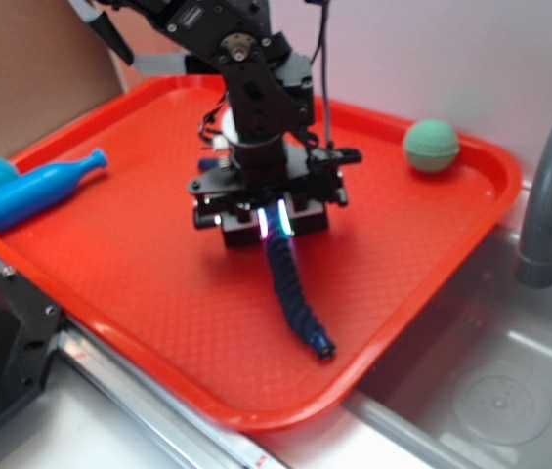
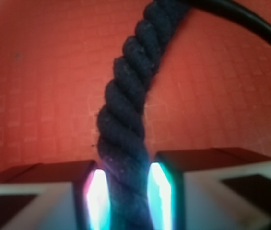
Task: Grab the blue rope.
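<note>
The gripper [image 1: 274, 225] is pinching the blue rope [image 1: 293, 298] near its upper end, glowing pads [image 2: 160, 194] pressing both sides. The rope is trailing across the red tray [image 1: 109, 254] toward its front edge. A blue bottle [image 1: 39, 190] and green ball [image 1: 431, 146] are lying well apart.

Looks like a mock kitchen sink set up as a robot test rig. Steel basin [image 1: 510, 391] with round drain at near right, grey faucet [image 1: 549, 186] curving above it. Red cafeteria tray [image 1: 109, 283] resting over the sink edge, plain pale wall [image 1: 451, 49] behind, cardboard panel [image 1: 21, 68] at far left.
</note>
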Controlling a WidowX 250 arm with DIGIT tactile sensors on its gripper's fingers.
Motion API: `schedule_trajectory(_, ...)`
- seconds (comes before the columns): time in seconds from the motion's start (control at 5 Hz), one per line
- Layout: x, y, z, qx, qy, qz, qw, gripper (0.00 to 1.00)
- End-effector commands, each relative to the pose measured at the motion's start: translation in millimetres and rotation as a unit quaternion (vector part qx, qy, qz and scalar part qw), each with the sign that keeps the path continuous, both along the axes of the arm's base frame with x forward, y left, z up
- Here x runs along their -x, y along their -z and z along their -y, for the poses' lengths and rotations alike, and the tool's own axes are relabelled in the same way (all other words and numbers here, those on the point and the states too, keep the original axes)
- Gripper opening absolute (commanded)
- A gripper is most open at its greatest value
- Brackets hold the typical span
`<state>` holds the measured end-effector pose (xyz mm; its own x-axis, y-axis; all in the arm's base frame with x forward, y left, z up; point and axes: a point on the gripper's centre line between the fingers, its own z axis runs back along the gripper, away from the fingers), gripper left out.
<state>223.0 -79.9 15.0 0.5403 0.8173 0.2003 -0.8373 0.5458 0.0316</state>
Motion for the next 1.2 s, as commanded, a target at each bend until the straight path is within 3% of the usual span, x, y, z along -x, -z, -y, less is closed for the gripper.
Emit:
schedule_trajectory(0.0,0.2,-63.3,-8.9,-0.01,0.058,-0.017,0.998,0.0)
schedule_trajectory(0.2,2.3,-108.5,-1.3,0.026,0.182,-0.014,0.983,0.0)
schedule_trajectory(0.4,12.2,-152.0,5.0,0.066,0.304,-0.013,0.95,0.0)
schedule_trajectory(0.6,23.3,-188.9,6.1,0.063,0.388,-0.001,0.919,0.0)
schedule_trajectory(0.8,30.5,-210.9,2.9,0.058,0.394,0.016,0.917,0.0)
schedule_trajectory(1.0,32.5,-214.5,-4.4,0.064,0.365,0.008,0.929,0.0)
